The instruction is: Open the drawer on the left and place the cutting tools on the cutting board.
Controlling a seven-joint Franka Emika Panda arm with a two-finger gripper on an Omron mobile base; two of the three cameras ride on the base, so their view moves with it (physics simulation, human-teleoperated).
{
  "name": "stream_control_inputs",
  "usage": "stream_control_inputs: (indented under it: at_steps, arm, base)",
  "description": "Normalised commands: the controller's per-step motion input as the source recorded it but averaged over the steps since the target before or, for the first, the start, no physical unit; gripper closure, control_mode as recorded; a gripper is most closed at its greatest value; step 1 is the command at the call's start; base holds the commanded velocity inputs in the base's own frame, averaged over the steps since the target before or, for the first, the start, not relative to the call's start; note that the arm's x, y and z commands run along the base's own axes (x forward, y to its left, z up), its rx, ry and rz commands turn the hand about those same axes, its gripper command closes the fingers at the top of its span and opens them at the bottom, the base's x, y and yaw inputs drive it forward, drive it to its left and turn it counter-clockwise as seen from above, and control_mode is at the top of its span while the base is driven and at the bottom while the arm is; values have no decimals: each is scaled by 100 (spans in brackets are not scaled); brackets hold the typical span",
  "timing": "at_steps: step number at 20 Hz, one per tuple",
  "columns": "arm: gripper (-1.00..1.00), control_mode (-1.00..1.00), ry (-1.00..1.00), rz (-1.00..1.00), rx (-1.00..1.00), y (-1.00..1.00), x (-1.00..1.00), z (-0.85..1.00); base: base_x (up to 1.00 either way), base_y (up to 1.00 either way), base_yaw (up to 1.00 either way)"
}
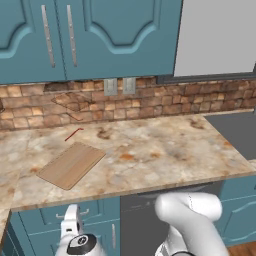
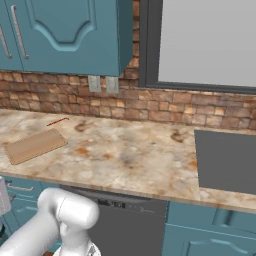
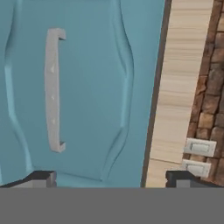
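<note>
The teal drawer sits shut under the counter's left end; its framed front shows rolled a quarter turn in the hand view, the silver bar handle running up the left. My gripper is open, a short way in front of the drawer front, its two dark fingertips spread wide; it is also low in the left base view, over the handle. The wooden cutting board lies bare on the counter's left part. The peeler and knife are out of view.
A thin bent red stick lies behind the board near the brick wall. A dark dishwasher front stands right of the drawer. A dark cooktop is set in the counter's right end. Teal upper cabinets hang above.
</note>
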Motion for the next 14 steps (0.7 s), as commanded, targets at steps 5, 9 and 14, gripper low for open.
stream_control_inputs:
  at_steps: [5, 9, 14]
  arm:
    - [-100, -100, 0, 0, 0, 10, 18, -39]
    - [-100, -100, -1, 0, 0, 14, 8, -37]
    - [-100, -100, -2, 0, 0, 14, 26, -25]
  base:
    - [0, 0, 0]
    - [0, 0, 0]
    - [0, 0, 0]
